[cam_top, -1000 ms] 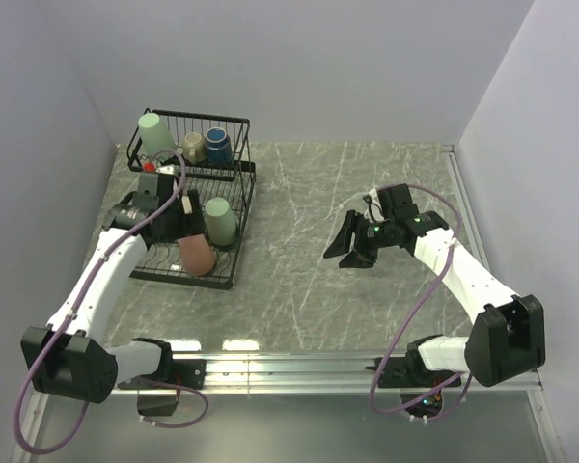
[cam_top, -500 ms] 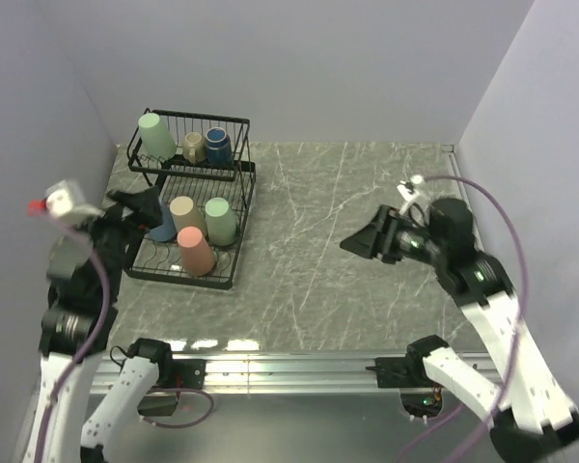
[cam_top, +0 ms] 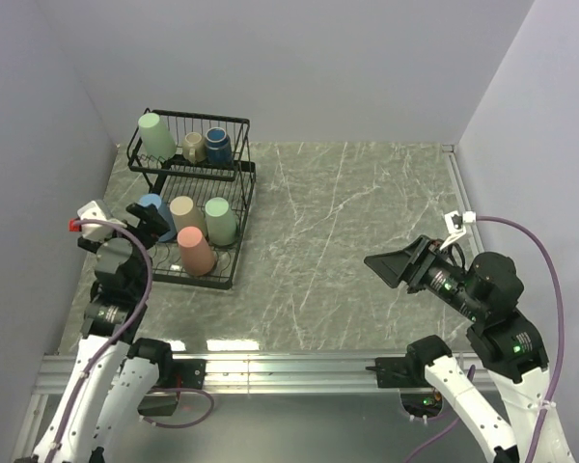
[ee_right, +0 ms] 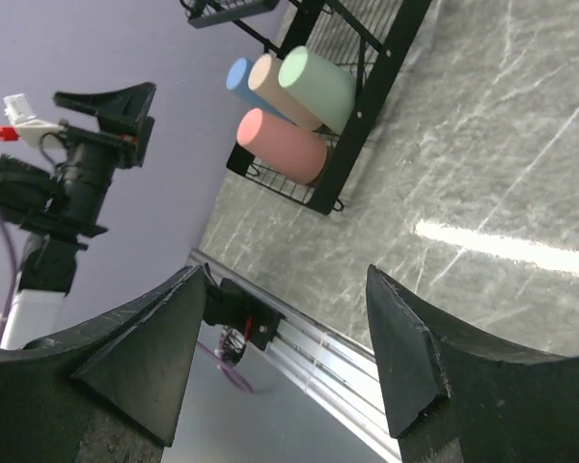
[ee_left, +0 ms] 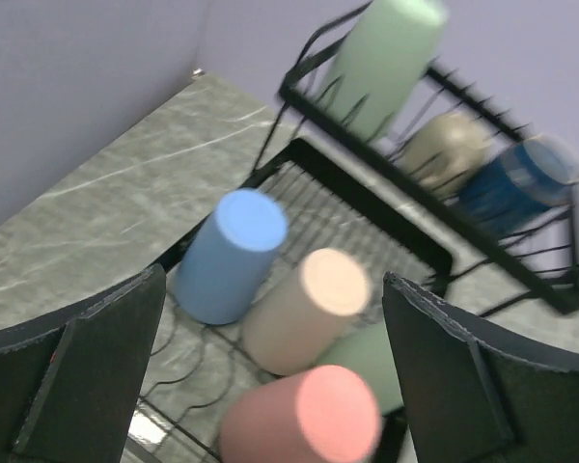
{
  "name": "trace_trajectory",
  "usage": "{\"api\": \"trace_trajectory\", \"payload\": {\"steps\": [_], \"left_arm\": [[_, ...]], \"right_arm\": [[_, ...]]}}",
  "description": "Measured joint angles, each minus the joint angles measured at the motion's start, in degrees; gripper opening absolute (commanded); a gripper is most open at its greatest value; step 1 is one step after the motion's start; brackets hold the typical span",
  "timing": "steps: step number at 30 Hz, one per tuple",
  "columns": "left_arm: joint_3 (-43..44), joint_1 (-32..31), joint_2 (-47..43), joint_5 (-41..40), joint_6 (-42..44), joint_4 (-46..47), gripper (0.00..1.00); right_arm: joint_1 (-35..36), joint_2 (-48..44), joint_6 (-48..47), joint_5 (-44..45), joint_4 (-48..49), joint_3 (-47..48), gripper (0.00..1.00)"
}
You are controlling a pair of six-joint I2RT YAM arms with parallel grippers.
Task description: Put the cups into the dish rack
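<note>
The black wire dish rack stands at the far left. Its upper basket holds a pale green cup, a beige mug and a dark-blue cup. Its lower tier holds light blue, beige, pale green and salmon cups. My left gripper is open and empty, raised just left of the rack. In the left wrist view it looks down on the light blue, beige and salmon cups. My right gripper is open and empty at the near right.
Purple-grey walls close in the left, back and right sides. An aluminium rail runs along the near edge. The right wrist view shows the rack, the left arm and the rail from far off.
My left gripper has let go of the salmon cup, left it in the lower tier, and risen to just left of the rack. My right arm has drawn back toward the near right.
</note>
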Motion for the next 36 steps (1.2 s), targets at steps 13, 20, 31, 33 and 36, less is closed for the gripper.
{"api": "trace_trajectory", "payload": {"steps": [13,20,31,33,36], "left_arm": [[-25.14,8.94,19.67,0.59,4.57,34.21,0.99],[-29.03,13.68,29.97,6.93,6.01,51.34,0.99],[-27.87,13.84,34.95,11.96,7.10,58.16,0.99],[-27.87,13.62,34.49,11.72,7.32,58.16,0.99],[-27.87,13.00,34.36,11.56,7.76,58.12,0.99]], "right_arm": [[0.00,-9.40,-2.40,3.96,-5.75,-0.02,0.75],[0.00,-10.27,-2.73,7.96,-9.64,1.05,0.75],[0.00,-5.18,-0.81,8.07,-6.16,0.09,0.75],[0.00,-4.61,-0.48,8.07,-5.66,0.04,0.75],[0.00,-3.58,-0.17,8.09,-5.14,-0.04,0.75]]}}
